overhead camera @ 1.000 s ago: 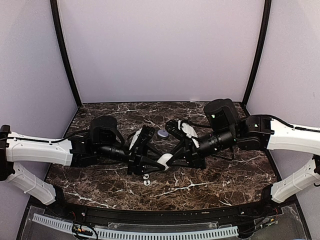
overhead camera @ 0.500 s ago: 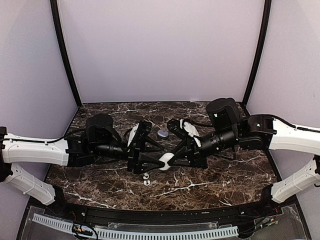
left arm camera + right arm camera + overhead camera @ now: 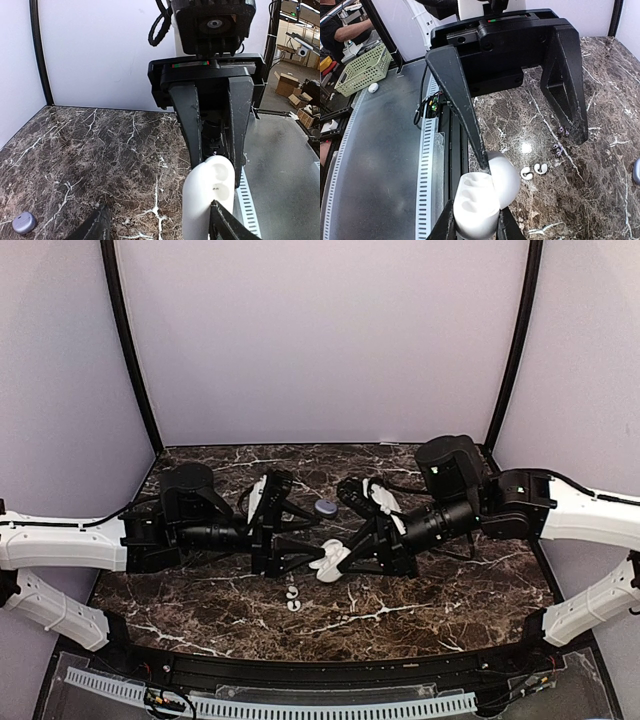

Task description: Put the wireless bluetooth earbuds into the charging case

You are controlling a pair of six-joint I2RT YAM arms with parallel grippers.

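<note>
While the right hand [image 3: 218,167] is clamped tight on the base of a white hinged case [image 3: 480,197], holding it clear of the bench [image 3: 100,150], the left hand [image 3: 530,152] faces it from the opposite side with its fingers spread wide apart. The white case is open: its rounded lid is swung to one side and two moulded wells show in the base. From the right wrist view, the tip of one left finger [image 3: 470,125] meets this case at the seam between lid and base; the other left finger stands well off, over the marble.

The two white earbuds [image 3: 534,171] lie side by side on the bench, just touching or nearly so. In the top view they sit a little nearer the arm bases than the two hands, with nothing gripping them.

The lavender charging case [image 3: 24,222] rests shut on the bench, alone, on the far side of the hands toward the back wall, and well apart from the earbuds and the white case.
</note>
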